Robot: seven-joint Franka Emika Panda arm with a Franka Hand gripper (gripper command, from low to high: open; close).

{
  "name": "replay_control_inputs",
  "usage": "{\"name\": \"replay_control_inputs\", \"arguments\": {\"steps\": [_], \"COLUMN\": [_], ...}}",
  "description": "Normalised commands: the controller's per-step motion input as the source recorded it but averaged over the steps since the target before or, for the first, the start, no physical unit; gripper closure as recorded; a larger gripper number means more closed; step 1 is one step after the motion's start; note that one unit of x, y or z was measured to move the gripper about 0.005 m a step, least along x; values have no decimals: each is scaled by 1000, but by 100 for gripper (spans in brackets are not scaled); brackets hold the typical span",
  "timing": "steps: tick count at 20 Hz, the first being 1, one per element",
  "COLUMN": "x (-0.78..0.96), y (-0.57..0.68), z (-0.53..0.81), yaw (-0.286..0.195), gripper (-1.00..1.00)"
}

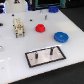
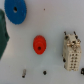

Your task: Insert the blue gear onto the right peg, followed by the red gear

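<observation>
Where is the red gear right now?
In the exterior view, the red gear lies on the white table, between the beige block on that view's left and the blue gear on its right.

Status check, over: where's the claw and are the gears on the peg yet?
Claw not in view. Blue gear and red gear loose on table, apart. Right peg bare. Nothing blocking.
</observation>
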Motion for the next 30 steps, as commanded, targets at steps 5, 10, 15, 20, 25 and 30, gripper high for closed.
{"name": "replay_control_inputs", "arguments": {"steps": [5,10,15,20,25,30], "x": [-198,-109,-63,-51,-69,-83], "y": [617,589,533,402,249,85], "z": [-23,-150,-266,-406,-463,-471], "yaw": [0,0,0,0,0,0], "gripper": [-100,-100,-100,-100,-100,-100]}}
